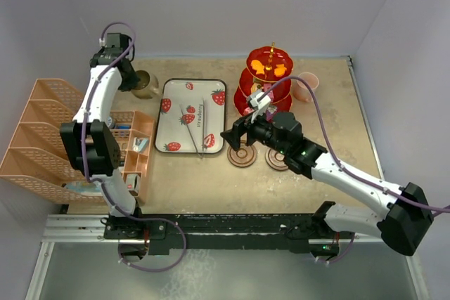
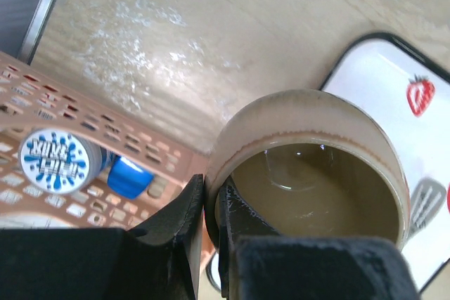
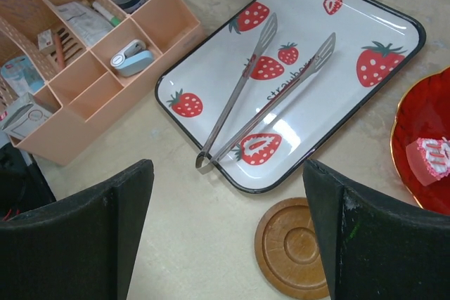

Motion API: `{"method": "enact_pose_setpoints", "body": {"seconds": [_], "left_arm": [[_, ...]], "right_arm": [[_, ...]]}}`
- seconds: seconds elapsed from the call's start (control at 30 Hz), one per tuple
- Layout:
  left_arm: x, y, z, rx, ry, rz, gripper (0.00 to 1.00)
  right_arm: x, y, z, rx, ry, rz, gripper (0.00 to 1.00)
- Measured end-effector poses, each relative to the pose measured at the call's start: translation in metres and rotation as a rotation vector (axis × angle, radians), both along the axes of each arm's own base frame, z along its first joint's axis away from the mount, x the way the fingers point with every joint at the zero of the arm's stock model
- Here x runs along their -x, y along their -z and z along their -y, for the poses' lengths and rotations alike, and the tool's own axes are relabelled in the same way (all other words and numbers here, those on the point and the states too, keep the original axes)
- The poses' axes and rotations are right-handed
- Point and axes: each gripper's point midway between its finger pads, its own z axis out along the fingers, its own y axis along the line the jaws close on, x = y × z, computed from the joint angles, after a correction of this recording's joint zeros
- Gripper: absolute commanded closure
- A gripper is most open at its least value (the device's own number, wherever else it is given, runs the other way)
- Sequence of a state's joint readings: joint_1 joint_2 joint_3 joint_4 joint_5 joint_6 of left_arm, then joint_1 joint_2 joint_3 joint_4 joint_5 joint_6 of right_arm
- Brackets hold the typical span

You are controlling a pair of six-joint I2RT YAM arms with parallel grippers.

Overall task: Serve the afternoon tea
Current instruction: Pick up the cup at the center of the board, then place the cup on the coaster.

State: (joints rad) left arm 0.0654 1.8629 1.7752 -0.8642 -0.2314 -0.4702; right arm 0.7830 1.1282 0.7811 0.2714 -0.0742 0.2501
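Mug (image 2: 309, 173), partly hidden behind left hand (image 2: 213, 198) pinching its rim; right hand (image 3: 226, 173) spread wide

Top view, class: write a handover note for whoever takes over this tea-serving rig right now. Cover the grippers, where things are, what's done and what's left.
Left gripper: jaws shut on the rim of the olive-brown mug, far left beside the strawberry tray; cannot tell if it is lifted.
Right gripper: open, empty, by the tray's right edge.
Pink mug stands right of the red stand. Both coasters are bare.
Done: sweets on the stand.
Left: probably both mugs onto the coasters.
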Motion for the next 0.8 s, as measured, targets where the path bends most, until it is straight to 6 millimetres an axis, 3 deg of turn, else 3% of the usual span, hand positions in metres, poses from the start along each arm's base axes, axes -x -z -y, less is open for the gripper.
{"method": "enact_pose_setpoints", "body": {"seconds": [0.23,0.37,0.53,0.8], "left_arm": [[0.032,-0.038,0.068,-0.045,0.149,0.015,1.0],[0.053,-0.048,0.089,-0.045,0.185,0.021,1.0],[0.082,-0.038,0.106,-0.052,0.198,-0.028,1.0],[0.121,-0.015,0.126,-0.013,0.193,-0.106,1.0]], "right_arm": [[0.008,-0.005,-0.012,0.01,-0.019,0.056,0.14],[0.015,-0.011,-0.02,0.02,-0.016,0.11,0.17],[0.022,-0.014,-0.037,0.031,-0.013,0.174,0.21],[0.03,0.013,-0.066,0.103,-0.003,0.21,0.26]]}}
